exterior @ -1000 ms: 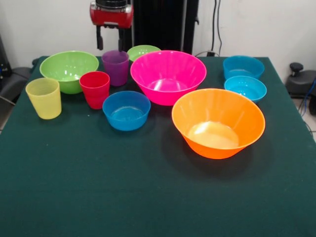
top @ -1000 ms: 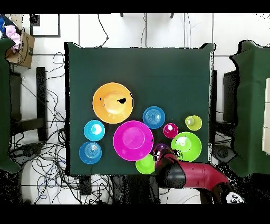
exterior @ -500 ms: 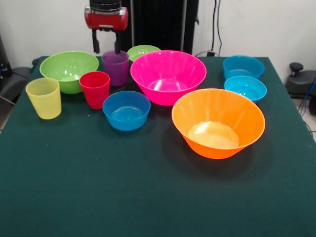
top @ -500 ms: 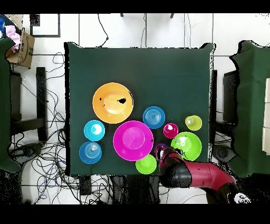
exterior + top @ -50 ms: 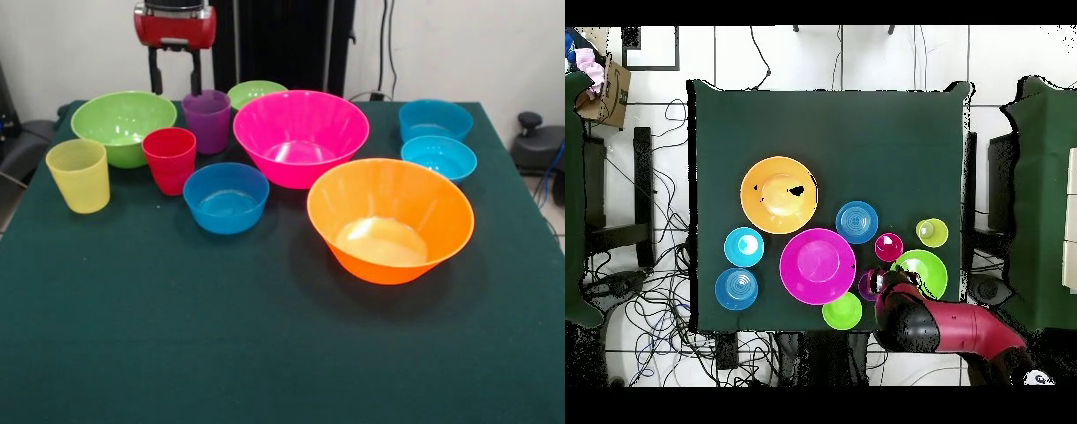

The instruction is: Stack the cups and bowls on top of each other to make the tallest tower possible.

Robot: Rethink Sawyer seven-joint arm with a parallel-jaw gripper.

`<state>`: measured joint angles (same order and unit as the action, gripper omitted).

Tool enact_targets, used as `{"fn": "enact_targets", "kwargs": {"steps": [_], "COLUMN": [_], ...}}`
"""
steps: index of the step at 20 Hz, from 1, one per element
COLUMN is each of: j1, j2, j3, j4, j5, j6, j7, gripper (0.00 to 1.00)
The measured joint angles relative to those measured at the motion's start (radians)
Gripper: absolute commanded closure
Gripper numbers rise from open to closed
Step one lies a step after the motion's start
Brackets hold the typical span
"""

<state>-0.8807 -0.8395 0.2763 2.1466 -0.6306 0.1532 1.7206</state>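
All cups and bowls stand singly on the green table (image 5: 265,353); no tower is in view. At the left are the yellow cup (image 5: 79,175), red cup (image 5: 169,159) and purple cup (image 5: 207,120). The medium green bowl (image 5: 124,124) and small green bowl (image 5: 256,92) sit at the back. The pink bowl (image 5: 300,134) and orange bowl (image 5: 389,216) stand right of them. Blue bowls (image 5: 226,196) (image 5: 439,157) (image 5: 434,117) are spread around. My gripper (image 5: 175,81) hangs open and empty above the gap between the medium green bowl and the purple cup.
In the overhead view my red arm (image 5: 955,330) reaches in over the table's edge and covers part of the medium green bowl (image 5: 927,268). Cables lie on the floor around the table. Green-covered furniture (image 5: 1045,200) stands beside it.
In the front view my gripper has moved left and slightly up, from over the purple cup toward the medium green bowl. The cups and bowls have not moved.
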Motion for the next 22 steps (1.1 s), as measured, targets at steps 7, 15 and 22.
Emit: {"fn": "enact_targets", "kwargs": {"steps": [7,15,22], "j1": [0.01,0.036,0.024], "j2": [0.053,0.161,0.211], "j3": [-0.004,-0.025,-0.025], "j4": [-0.039,-0.089,-0.101], "j5": [-0.054,-0.151,-0.184], "j6": [0.0,0.0,0.0], "j7": [0.0,0.0,0.0], "gripper": [0.0,0.0,0.0]}}
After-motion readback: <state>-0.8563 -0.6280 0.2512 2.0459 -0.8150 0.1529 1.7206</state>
